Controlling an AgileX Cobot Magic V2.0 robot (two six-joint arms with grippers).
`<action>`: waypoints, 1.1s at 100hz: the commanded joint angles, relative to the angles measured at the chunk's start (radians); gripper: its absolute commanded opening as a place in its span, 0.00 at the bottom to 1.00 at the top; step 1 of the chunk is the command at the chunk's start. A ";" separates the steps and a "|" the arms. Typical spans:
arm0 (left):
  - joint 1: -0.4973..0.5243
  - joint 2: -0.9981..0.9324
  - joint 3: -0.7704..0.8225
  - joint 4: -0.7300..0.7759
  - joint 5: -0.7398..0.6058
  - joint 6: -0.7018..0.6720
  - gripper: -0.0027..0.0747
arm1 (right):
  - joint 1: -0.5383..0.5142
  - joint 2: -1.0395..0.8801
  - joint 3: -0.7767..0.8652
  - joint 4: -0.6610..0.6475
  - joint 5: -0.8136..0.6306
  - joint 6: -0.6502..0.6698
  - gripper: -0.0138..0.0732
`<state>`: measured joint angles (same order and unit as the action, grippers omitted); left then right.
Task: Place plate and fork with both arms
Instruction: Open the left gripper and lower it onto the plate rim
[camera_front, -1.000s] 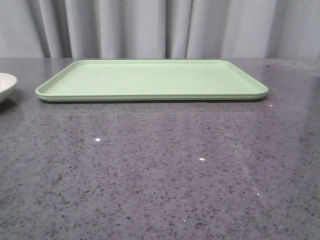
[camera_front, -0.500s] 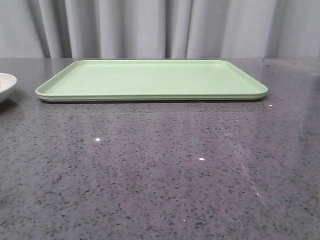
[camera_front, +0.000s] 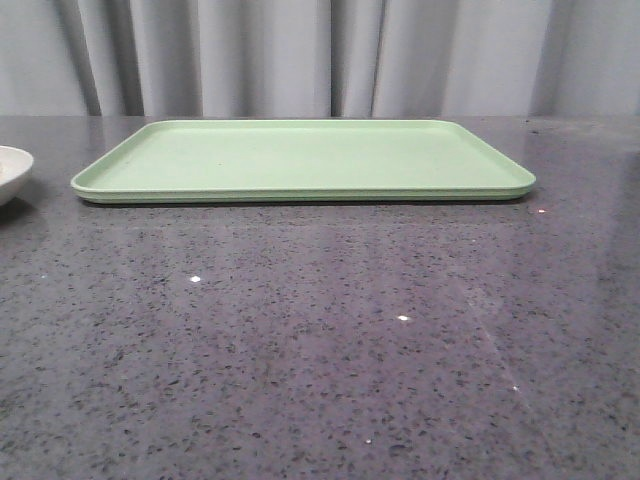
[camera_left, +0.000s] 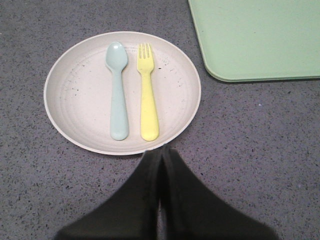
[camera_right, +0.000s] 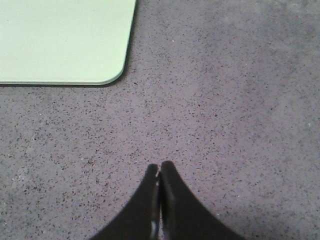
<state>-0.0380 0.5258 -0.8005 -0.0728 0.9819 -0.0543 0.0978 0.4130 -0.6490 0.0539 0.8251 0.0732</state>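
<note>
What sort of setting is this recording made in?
Probably a staged lab tabletop, not a real dining room: a speckled grey stone-look counter, a plain grey curtain behind it, and only a light-green tray and a plate with toy-like utensils.

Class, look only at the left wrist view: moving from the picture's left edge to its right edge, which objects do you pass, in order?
Plate rim → pale blue-green spoon → yellow fork → light-green tray. The spoon and fork both lie inside the plate.

Left gripper (camera_left: 161, 152): matte black, two broad fingers tapering to points.
Right gripper (camera_right: 159, 167): same black, tapered shape.
</note>
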 joint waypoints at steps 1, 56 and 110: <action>0.003 0.013 -0.034 -0.013 -0.059 -0.004 0.01 | -0.005 0.015 -0.032 0.003 -0.062 -0.001 0.08; 0.003 0.013 -0.034 -0.013 -0.049 -0.004 0.69 | -0.005 0.015 -0.032 0.005 -0.040 -0.001 0.76; 0.003 0.158 -0.108 0.207 -0.079 -0.142 0.66 | -0.005 0.015 -0.032 0.005 -0.040 -0.001 0.76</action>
<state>-0.0380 0.6359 -0.8603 0.1134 0.9850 -0.1781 0.0978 0.4130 -0.6490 0.0587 0.8482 0.0732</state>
